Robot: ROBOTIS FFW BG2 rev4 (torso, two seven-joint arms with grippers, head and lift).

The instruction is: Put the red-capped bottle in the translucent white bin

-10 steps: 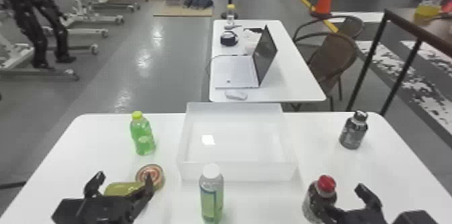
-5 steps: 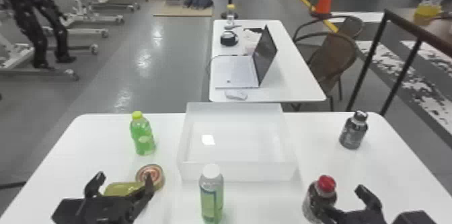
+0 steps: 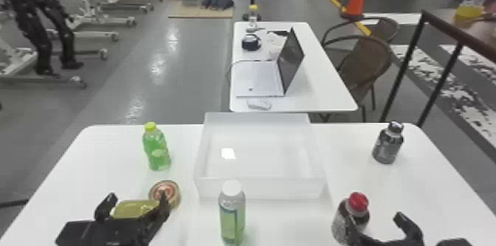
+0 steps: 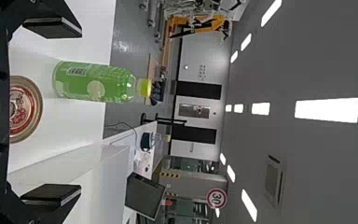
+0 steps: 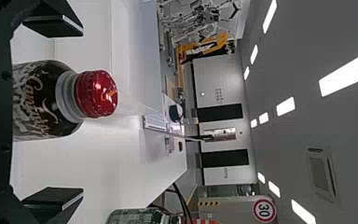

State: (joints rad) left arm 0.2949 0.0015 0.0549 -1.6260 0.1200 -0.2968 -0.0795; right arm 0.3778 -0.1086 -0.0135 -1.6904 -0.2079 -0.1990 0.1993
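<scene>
The red-capped bottle (image 3: 351, 217) stands upright on the table at the front right, outside the translucent white bin (image 3: 260, 189). My right gripper (image 3: 376, 223) is open at the table's front right, one finger overlapping the bottle's lower side. In the right wrist view the red-capped bottle (image 5: 51, 99) lies between the spread fingers of my right gripper (image 5: 53, 112), nearer one of them, with its base hidden. My left gripper (image 3: 134, 204) is parked open at the front left, over a yellow-green item and a round tin; the left wrist view also shows my left gripper (image 4: 53, 109) with fingers apart.
A white-capped bottle (image 3: 232, 214) stands just in front of the bin. The green bottle (image 3: 157, 149) is left of the bin, the round tin (image 3: 171, 193) nearer the front. A dark bottle (image 3: 388, 144) stands at the back right. Behind is another table (image 3: 317, 90) with a laptop.
</scene>
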